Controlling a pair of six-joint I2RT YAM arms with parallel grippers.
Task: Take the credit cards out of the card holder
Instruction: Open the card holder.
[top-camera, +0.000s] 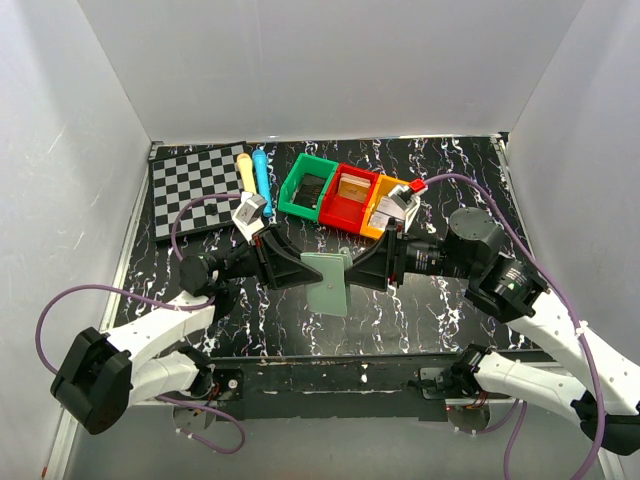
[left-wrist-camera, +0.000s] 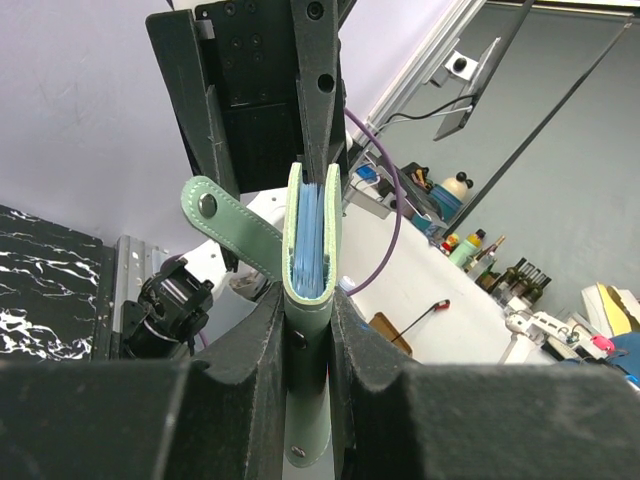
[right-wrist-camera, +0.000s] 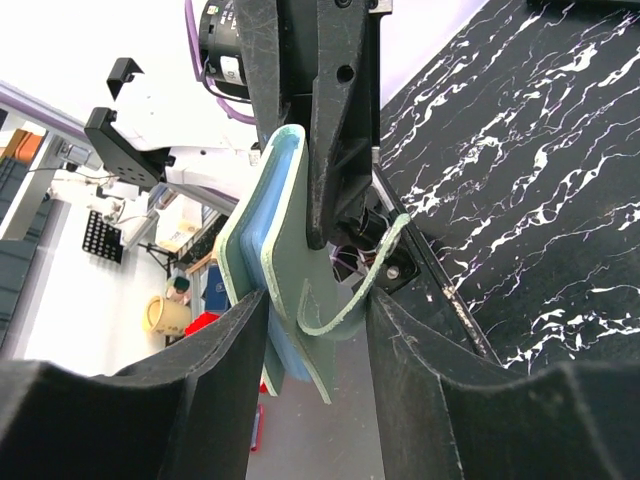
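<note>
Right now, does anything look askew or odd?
Nothing spilled or damaged. The card holder, gripped in mid-air by the left claw, has its snap strap undone, sticking out sideways.

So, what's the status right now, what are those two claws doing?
Left gripper shut on the card holder, held off the table. Right gripper straddles its opposite edge, grip unclear. Strap unsnapped. Bins behind, not in the way.

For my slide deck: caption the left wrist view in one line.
Left claw clamps the card holder edge-on, snap strap hanging loose, blue layers showing between its panels.
</note>
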